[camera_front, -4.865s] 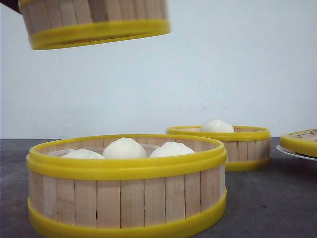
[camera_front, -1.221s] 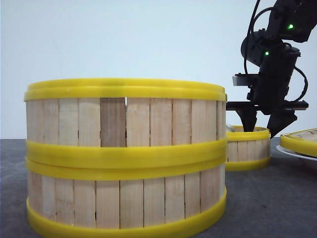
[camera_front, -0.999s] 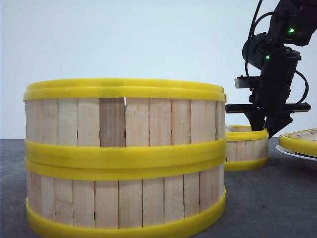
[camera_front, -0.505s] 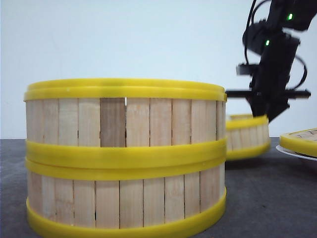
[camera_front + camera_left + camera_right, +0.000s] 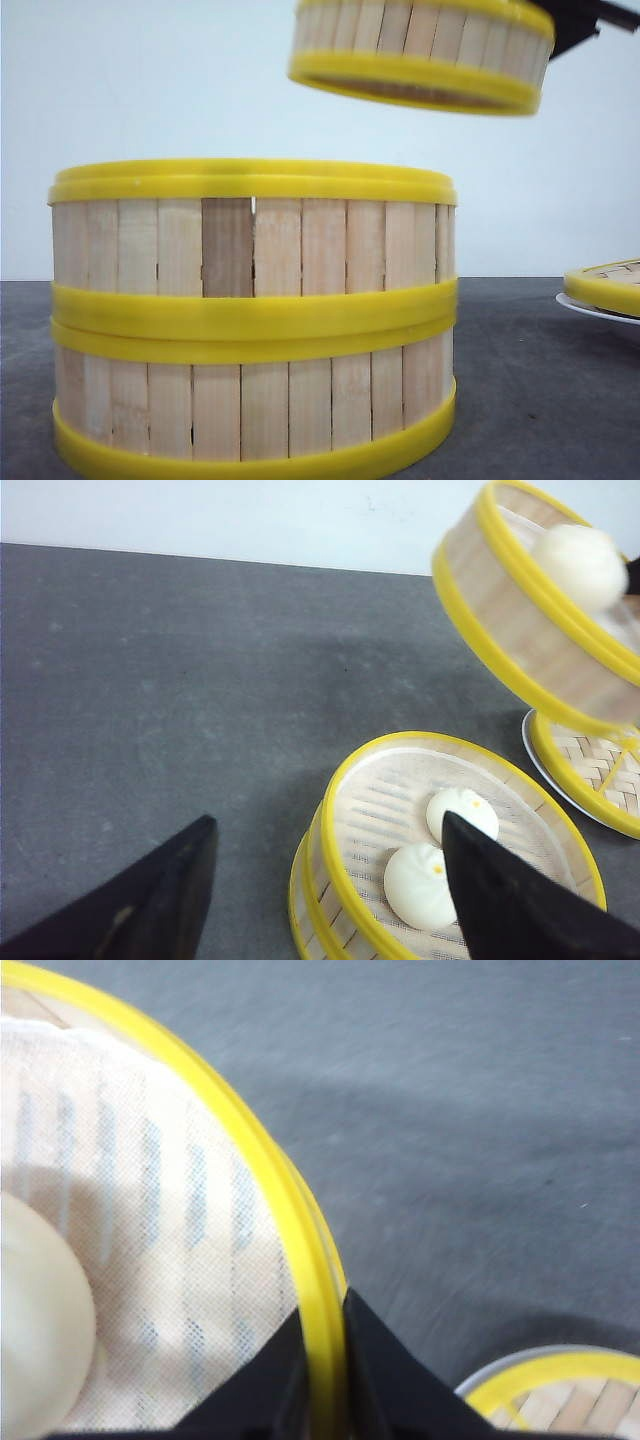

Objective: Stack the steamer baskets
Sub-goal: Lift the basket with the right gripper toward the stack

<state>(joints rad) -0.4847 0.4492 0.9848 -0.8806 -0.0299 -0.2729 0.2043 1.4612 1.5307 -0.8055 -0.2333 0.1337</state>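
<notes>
While the third steamer basket hangs in the air, tilted, above and to the right of the two-basket stack, the stack stands on the counter directly in front of the camera. The right claw is closed on the raised basket's yellow rim, one finger inside the wall and one outside; a white bun rides on the liner inside. The left claw is wide open and holds nothing; it hovers near the stack, whose top basket shows two buns.

Judgement: the placing step is in hand. The deciding relation is that the stack lies below the carried basket and toward the robot's left, so the load must travel leftward, level out, then descend rim onto rim. The right arm carries that move alone. The lid on its plate sits well apart at right.
</notes>
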